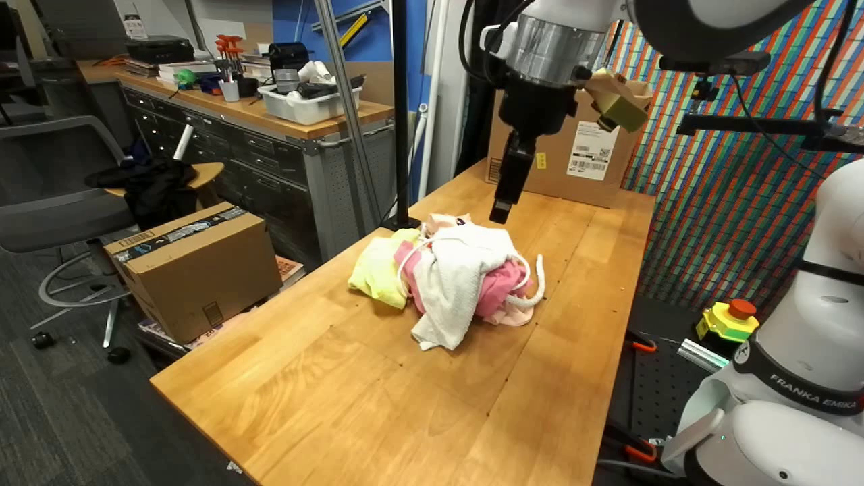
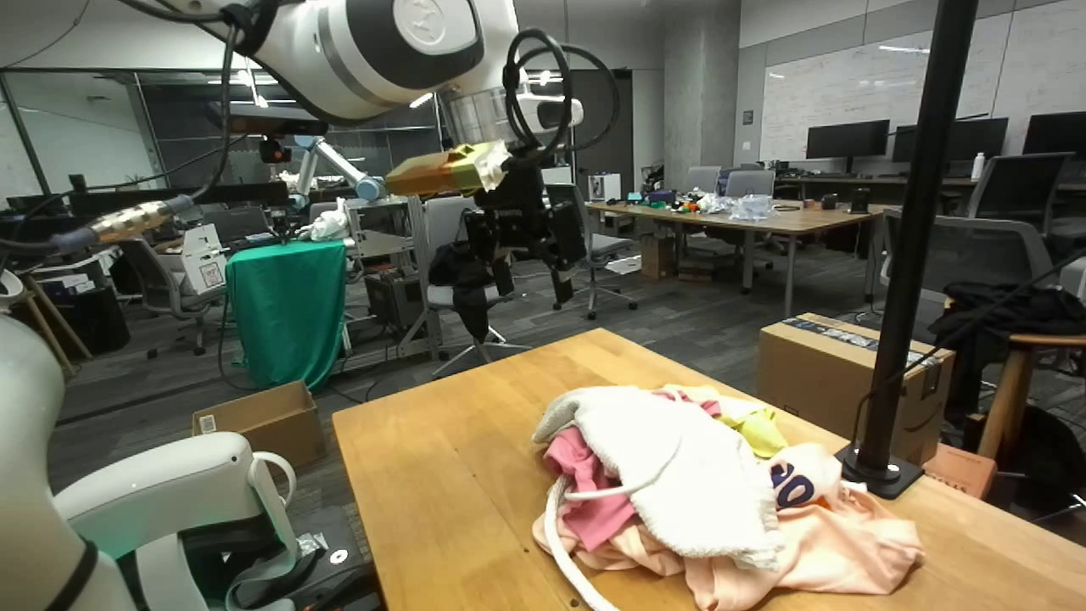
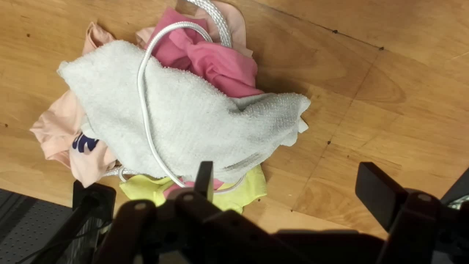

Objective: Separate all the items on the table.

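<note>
Separation, judged from what shows here, has not begun: you have one heap to break up. In an exterior view, the mixed heap of fabric and rope (image 1: 466,253) lies on the long, light-wood butcher-block table (image 1: 324,398), near the edge where the black upright post (image 1: 401,115) stands. You will note the white-grey terry cloth (image 1: 445,304) on top, the bright yellow cloth (image 1: 378,270) at one side, the smooth pink cloth (image 1: 501,287) partly covered, and the braided white rope (image 1: 541,287) looping out at the opposite side. In an exterior view you also find the peach-coloured cloth with dark blue lettering (image 2: 840,556), spread out from beneath the terry cloth; your black two-finger gripper (image 2: 532,284) hangs above the table, clear of the heap, fingers apart. In the wrist view, your fingers stand wide with nothing held between them. The rope crosses over the terry cloth, with thin and thicker runs; whether these are one length, you cannot tell. Done: no item visibly lies by itself. Left: all four cloths and the rope need places of their own. Anything small underneath is hidden from you.
</note>
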You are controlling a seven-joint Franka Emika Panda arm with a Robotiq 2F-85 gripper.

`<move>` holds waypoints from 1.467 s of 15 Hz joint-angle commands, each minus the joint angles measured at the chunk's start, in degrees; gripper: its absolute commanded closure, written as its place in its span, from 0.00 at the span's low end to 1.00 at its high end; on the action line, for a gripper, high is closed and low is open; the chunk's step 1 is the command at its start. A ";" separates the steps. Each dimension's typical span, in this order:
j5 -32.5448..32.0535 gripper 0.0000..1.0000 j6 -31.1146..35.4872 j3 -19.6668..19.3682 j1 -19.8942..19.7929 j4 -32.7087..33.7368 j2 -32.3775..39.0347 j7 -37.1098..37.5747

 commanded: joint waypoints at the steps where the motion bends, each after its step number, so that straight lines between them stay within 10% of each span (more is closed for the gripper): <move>1: -1.73 0.00 1.90 0.78 -1.12 1.56 4.88 3.07; 22: -14.92 0.00 17.91 -0.02 -3.99 0.90 23.83 16.81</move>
